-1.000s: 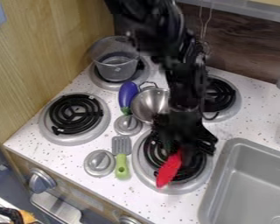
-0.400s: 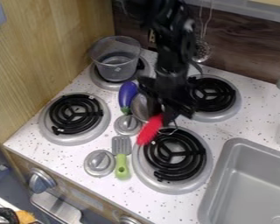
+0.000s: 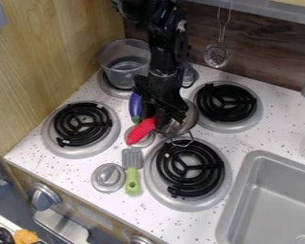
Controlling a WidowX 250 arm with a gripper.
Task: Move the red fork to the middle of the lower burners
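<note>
Red ribbed-handled fork (image 3: 141, 131) is clamped in your black two-finger gripper (image 3: 157, 122), whose fingers crowd the round metal bowl (image 3: 190, 119). Beyond your fork, speckled white counter (image 3: 122, 107) gives narrow room.

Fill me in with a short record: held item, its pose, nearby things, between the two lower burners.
held: red ridged fork handle, in the black two-finger gripper
pose: slanted, end toward lower left; contact with the round silver knob beneath unclear
beside gripper: shiny metal bowl, partly hidden; purple toy eggplant
between lower burners: grey spatula with green handle, another round silver knob
upper left burner: clear pot
</note>
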